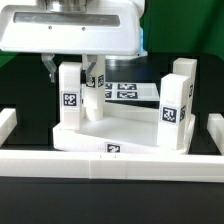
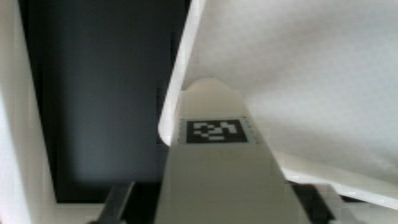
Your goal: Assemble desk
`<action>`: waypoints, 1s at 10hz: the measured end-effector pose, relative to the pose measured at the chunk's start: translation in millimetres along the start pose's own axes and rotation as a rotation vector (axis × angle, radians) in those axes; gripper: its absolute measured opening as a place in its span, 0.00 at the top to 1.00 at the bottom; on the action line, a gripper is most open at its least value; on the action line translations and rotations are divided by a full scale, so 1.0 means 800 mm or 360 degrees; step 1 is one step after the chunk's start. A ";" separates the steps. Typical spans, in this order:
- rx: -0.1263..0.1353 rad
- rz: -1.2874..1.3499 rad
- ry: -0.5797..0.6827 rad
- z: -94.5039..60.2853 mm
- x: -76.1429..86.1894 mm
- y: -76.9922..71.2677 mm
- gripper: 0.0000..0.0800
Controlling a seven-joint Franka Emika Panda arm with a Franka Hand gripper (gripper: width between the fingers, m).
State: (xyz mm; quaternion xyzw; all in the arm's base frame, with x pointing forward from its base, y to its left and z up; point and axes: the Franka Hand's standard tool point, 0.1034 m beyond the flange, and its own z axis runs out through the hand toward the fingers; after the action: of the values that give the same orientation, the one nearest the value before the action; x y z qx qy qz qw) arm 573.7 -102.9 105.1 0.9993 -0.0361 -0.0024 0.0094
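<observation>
Rail comes first for us, the long white border piece running across the front of the exterior view, with its ends turning back at both sides. Just behind it we see the tabletop, a white slab carrying a square tag on its front edge. On the tabletop four white block legs stand upright: two legs at the exterior view's right, free of the arm, and two legs at the exterior view's left. The gripper is lowered over the nearer left leg, a finger on each side of its top; we cannot tell whether the pads actually press it. In the wrist view the tagged leg runs straight up between the dark fingers. Farthest back lies the marker board.
</observation>
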 end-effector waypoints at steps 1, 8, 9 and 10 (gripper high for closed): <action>0.0000 0.0000 0.0000 0.000 0.000 0.000 0.64; 0.0027 0.0793 0.0000 0.002 0.000 0.001 0.64; 0.0028 0.0946 -0.0002 0.002 0.000 0.001 0.64; 0.0031 0.1060 -0.0003 0.002 0.000 0.001 0.64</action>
State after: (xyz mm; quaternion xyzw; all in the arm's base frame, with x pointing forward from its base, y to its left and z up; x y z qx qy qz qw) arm 573.3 -103.6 103.4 0.9327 -0.3607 0.0003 0.0001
